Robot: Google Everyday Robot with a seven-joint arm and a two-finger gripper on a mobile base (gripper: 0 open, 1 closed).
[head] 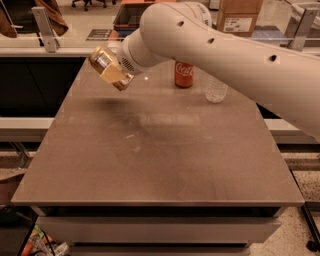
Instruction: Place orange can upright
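Note:
The orange can (110, 67), tan-orange with silver ends, hangs tilted in the air above the back left part of the brown table (150, 160). Its top end points up and to the left. My gripper (121, 71) is at the end of the white arm, which reaches in from the right. It is shut on the can's lower right part and is mostly hidden by the wrist. The can's shadow lies on the table just below it.
A red Coca-Cola can (184, 75) stands upright at the back middle of the table. A clear plastic bottle (216, 89) stands just right of it. A counter with posts and a cardboard box (239, 15) runs behind the table.

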